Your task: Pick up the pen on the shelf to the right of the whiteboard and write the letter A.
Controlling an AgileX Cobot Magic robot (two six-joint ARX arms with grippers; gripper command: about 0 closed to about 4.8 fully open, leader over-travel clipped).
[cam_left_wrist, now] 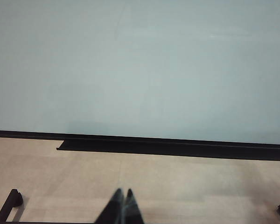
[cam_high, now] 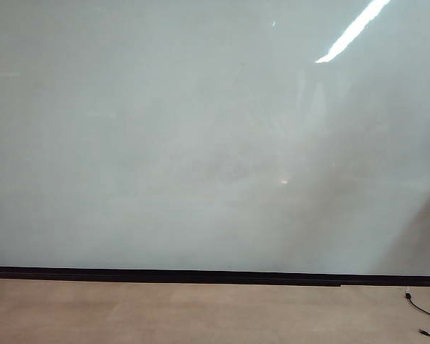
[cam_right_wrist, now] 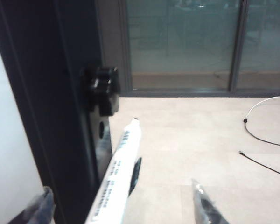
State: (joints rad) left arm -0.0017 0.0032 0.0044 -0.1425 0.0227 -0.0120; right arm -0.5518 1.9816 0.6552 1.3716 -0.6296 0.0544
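Right wrist view: right gripper (cam_right_wrist: pixel 121 205) jaws spread wide, pen (cam_right_wrist: pixel 117 179) between them, ungripped, beside black frame (cam_right_wrist: pixel 46 93) | left gripper (cam_left_wrist: pixel 122 205) fingertips together, whiteboard (cam_left_wrist: pixel 140 65) at 12 o'clock | floor (cam_high: pixel 201 312) tan

exterior and left wrist face whiteboard (cam_high: pixel 201 143), right wrist beside it

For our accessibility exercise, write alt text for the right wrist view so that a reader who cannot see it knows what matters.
The pen, white-barrelled with a black tip, stands between the open fingers of the right gripper, neither finger visibly touching it. Beside it rises a dark frame post carrying a black knob; behind lie a pale floor, loose cables and glass doors.
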